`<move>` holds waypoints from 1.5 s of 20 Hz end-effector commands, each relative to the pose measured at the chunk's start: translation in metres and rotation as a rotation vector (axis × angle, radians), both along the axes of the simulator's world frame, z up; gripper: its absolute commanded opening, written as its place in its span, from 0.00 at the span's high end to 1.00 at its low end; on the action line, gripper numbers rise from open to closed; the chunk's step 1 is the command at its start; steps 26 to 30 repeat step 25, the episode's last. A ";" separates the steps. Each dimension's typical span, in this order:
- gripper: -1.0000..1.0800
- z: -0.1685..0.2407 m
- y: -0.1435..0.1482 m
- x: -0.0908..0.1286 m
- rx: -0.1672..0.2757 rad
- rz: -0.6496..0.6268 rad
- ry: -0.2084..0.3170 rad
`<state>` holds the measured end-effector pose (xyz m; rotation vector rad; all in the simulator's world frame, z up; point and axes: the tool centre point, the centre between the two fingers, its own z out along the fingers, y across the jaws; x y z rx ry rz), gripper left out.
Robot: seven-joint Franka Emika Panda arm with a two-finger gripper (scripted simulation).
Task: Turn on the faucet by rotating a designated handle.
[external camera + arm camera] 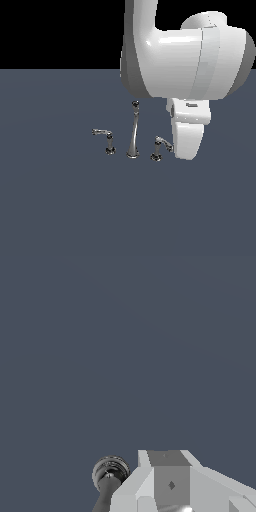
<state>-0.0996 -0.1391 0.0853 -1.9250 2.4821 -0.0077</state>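
A flat slate-grey surface point(55, 210) meets a black backdrop. The small chrome three-piece faucet point(133, 131) stands centrally. Its right-levered chrome handle point(159, 148) adjoins the white fingers point(187, 142); finger opening cannot be determined.

A glossy white hand point(187, 142) hangs just beside the handle point(159, 148), shiny chrome with a dark base ring. The faucet point(133, 131) gleams silver, its slim spout capped by a dark tip. The plain slate blue-grey table point(60, 210) is unpatterned, beneath a flat black backdrop point(60, 30).
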 end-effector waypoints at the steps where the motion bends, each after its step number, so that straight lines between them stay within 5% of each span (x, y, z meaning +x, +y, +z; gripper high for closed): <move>1: 1.00 0.000 0.010 -0.001 0.001 0.005 0.001; 10: 1.00 0.000 0.057 -0.010 0.003 0.016 0.003; 12: 1.00 0.000 0.032 -0.012 -0.002 -0.027 0.003; 24: 1.00 0.000 0.096 0.019 0.003 0.016 0.003; 30: 1.00 0.000 0.096 0.019 0.003 0.016 0.003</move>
